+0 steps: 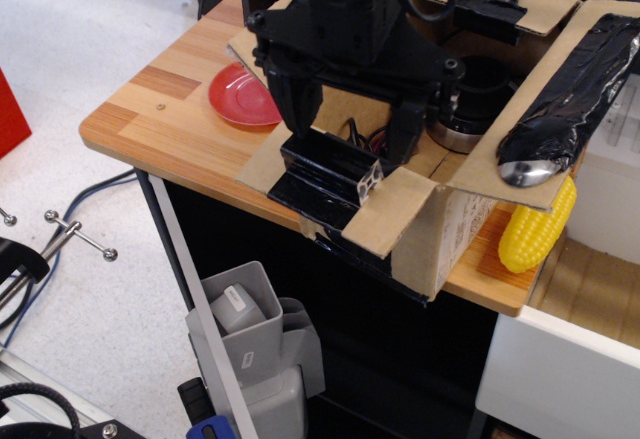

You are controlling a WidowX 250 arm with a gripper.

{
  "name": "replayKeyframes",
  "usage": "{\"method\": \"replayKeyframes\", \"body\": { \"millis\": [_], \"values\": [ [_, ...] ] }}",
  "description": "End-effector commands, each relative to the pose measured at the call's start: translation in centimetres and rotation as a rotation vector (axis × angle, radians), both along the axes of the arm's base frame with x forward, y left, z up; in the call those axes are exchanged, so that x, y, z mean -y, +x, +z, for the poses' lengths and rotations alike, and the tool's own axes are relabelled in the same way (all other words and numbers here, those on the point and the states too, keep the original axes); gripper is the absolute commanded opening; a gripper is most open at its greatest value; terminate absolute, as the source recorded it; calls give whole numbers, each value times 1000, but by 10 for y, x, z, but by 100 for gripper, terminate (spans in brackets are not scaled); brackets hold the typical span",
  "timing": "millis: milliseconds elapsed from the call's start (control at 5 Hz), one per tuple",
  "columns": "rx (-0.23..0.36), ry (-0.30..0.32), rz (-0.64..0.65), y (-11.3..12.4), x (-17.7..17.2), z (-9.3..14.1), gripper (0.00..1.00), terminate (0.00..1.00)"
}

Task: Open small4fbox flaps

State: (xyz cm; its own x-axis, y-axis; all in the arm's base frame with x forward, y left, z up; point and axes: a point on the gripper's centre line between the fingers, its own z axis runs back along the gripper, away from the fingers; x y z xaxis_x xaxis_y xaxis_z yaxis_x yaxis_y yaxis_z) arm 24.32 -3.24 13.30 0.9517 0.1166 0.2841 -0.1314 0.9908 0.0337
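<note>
The small4fbox (445,234) is a brown cardboard box with black tape patches at the table's front edge. Its front flap (395,209) is folded outward and slopes down over the box's front, carrying a black-taped weight (330,171). The right flap (570,89) lies open with a long black-taped weight. The back flap (500,4) is open too. The left flap (262,31) is mostly hidden behind my arm. My black gripper (348,145) hangs just above the front flap's weight, fingers (298,109) spread wide and holding nothing.
A red plate (240,94) lies on the wooden table (150,119) left of the box. A metal pot (468,124) sits inside the box. A yellow corn cob (535,227) lies under the right flap. White furniture (570,379) stands at lower right.
</note>
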Motion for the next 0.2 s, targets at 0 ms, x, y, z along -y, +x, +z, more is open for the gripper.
{"method": "replayKeyframes", "body": {
  "millis": [0],
  "values": [
    [67,22,-10,5,6,6,100,100]
  ]
}}
